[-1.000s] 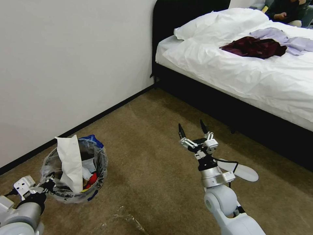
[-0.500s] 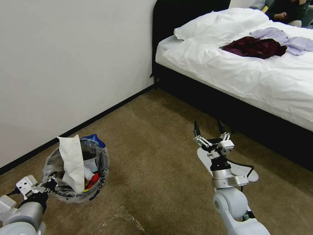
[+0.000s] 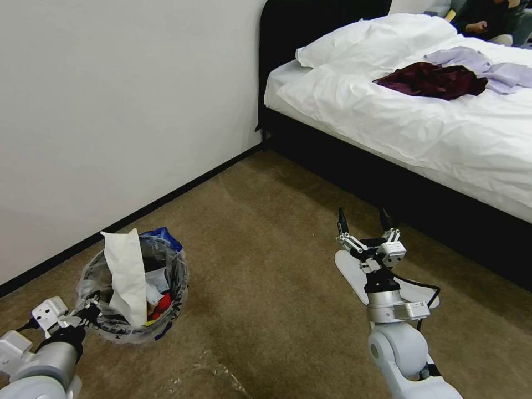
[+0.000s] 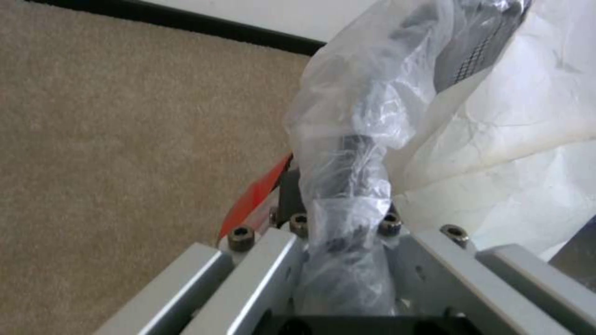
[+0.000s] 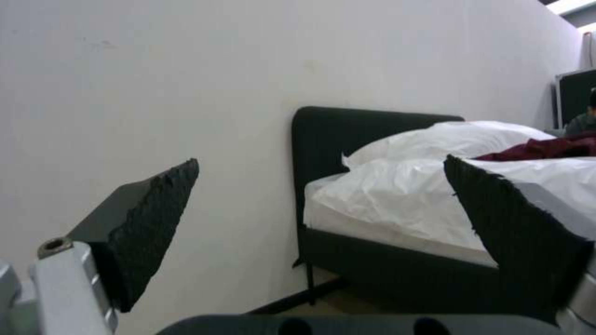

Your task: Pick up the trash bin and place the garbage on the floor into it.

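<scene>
The trash bin [image 3: 136, 293] stands near the wall's black baseboard on the floor [image 3: 266, 299], well left of the bed [image 3: 421, 127]. Its crinkled clear liner [image 4: 354, 139] holds a tall white paper [image 3: 124, 274] standing above the rim, with red scraps [image 3: 160, 305] tucked beside it. The left gripper [image 3: 88, 313] sits at the rim's near-left edge; in the left wrist view its fingers are closed on the rim, with liner plastic bunched between them. The right gripper [image 3: 366, 230] hovers above the carpet in front of the bed frame, its fingers spread apart and empty, pointing up toward the wall and headboard [image 5: 348, 135].

The step in hand appears to be holding the bin in place by its rim. To do it well, the bin should likely stay level so the tall paper does not tip out, and the grip should bear on the rigid rim, not just the slippery plastic. A white flat piece [image 3: 354, 271] lies on the carpet just under the right arm.
</scene>
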Controlling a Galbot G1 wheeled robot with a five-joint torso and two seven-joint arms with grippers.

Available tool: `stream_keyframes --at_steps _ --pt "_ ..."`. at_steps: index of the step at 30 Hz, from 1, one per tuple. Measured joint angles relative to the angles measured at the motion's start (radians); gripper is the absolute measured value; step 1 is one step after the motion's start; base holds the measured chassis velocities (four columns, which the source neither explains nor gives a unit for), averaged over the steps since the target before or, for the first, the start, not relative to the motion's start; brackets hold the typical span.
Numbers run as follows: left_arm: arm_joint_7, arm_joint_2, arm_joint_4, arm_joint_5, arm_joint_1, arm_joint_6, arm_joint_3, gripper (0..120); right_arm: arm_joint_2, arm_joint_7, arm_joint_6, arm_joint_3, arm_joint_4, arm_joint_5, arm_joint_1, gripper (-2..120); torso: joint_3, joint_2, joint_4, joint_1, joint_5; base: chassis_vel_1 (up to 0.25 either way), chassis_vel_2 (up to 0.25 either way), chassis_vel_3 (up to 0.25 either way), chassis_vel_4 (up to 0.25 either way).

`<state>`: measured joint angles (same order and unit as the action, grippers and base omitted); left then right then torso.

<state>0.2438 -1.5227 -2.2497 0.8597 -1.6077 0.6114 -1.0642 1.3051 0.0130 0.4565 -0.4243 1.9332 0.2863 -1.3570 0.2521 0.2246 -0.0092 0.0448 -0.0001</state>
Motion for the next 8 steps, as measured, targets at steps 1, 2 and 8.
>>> stream_keyframes --at_steps 1,2,8 --pt "0.0 0.0 0.0 0.0 0.0 0.0 0.0 1 0.001 0.0 0.0 0.0 0.0 -0.001 0.0 100 0.0 0.0 0.0 0.0 0.0 0.0 0.0 0.0 0.0" --pt "0.0 0.0 0.0 0.0 0.0 0.0 0.0 1 0.001 0.0 0.0 0.0 0.0 -0.001 0.0 100 0.0 0.0 0.0 0.0 0.0 0.0 0.0 0.0 0.0" --pt "-0.001 -0.002 -0.007 0.001 -0.007 -0.002 0.001 1 0.005 0.003 -0.002 -0.005 0.004 -0.009 -0.006 100 0.0 0.0 0.0 0.0 0.0 0.0 0.0 0.0 0.0"
